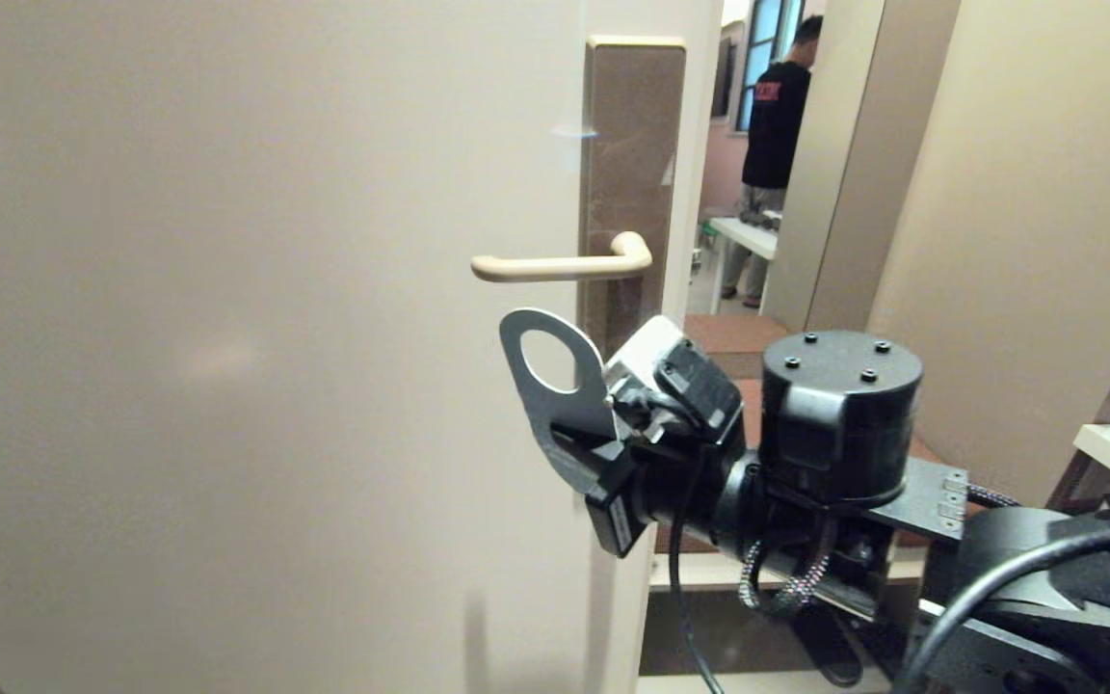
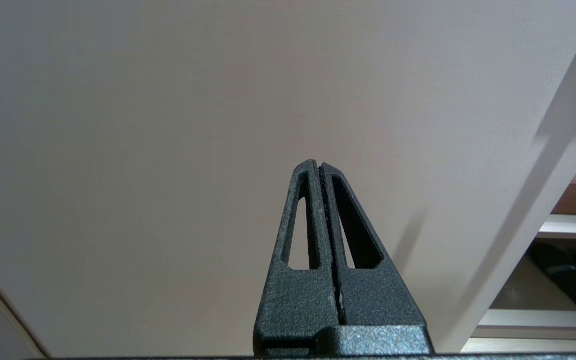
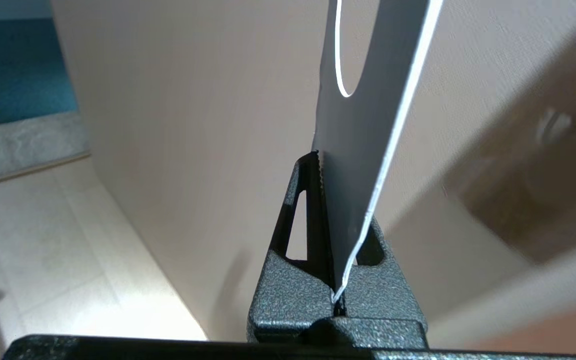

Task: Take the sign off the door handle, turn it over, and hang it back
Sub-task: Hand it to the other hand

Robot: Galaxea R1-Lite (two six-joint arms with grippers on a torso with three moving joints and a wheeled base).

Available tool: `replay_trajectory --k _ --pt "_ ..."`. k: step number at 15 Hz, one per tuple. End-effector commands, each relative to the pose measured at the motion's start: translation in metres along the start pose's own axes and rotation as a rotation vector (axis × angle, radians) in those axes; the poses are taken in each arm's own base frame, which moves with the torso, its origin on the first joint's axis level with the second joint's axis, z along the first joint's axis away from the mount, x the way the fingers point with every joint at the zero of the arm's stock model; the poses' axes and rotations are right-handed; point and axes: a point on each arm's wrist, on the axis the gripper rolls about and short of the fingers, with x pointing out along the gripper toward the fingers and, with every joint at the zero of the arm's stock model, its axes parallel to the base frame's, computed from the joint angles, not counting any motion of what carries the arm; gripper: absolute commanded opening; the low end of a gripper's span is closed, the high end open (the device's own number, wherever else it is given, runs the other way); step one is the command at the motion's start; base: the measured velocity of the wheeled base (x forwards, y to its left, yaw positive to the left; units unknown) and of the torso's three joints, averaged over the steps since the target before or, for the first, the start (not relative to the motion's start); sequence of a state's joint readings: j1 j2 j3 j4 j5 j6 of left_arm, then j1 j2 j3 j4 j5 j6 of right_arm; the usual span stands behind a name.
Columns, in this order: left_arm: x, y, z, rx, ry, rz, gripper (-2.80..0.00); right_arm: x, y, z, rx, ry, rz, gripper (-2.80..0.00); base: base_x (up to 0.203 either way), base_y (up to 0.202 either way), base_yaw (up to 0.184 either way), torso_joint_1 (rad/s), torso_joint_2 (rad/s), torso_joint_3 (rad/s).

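Sign (image 1: 555, 405) is off the handle (image 1: 560, 266) and pinched by its lower end in the right jaws (image 1: 603, 453), which are closed on it. Its long axis runs up and away from the jaws, tilted slightly left, with the round hole at the far end. The lever lies just above that hole, a little apart, its free tip pointing left. To my eye, rehanging means bringing the hole out past that tip and sliding it along toward the brown plate (image 1: 634, 145). No writing shows on the grey face visible. The left gripper (image 2: 320, 167) is parked low before the door (image 1: 227, 337), jaws closed on nothing. A person (image 1: 775, 135) stands beyond the doorway.
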State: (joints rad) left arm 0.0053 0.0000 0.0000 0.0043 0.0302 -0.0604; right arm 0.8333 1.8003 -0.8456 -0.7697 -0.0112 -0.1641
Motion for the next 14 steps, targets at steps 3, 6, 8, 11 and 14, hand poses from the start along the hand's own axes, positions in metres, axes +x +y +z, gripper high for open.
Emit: replay_trajectory --k 3,6,8,11,14 --pt "0.0 0.0 0.0 -0.001 0.0 0.001 -2.8 -0.051 -0.006 0.003 0.0 -0.021 -0.018 -2.8 0.0 0.0 0.0 0.0 0.0 0.0" --pt "0.0 0.0 0.0 -0.001 -0.001 0.001 -2.8 -0.08 -0.006 0.0 0.0 -0.029 -0.023 -2.8 0.0 0.0 0.0 0.0 0.0 0.0" --pt "0.0 0.0 0.0 -0.001 -0.001 0.001 -2.8 -0.099 -0.008 -0.003 0.003 -0.038 -0.041 -2.8 0.0 0.0 0.0 0.0 0.0 0.0" --pt "0.0 0.0 0.0 -0.001 0.0 0.001 -2.8 -0.133 -0.022 -0.009 0.014 -0.059 -0.124 -2.8 0.0 0.0 0.0 0.0 0.0 0.0" --pt "0.0 0.0 0.0 -0.001 -0.001 0.001 -2.8 -0.163 -0.042 -0.023 0.034 -0.044 -0.267 -2.8 0.0 0.0 0.0 0.0 0.0 0.0"
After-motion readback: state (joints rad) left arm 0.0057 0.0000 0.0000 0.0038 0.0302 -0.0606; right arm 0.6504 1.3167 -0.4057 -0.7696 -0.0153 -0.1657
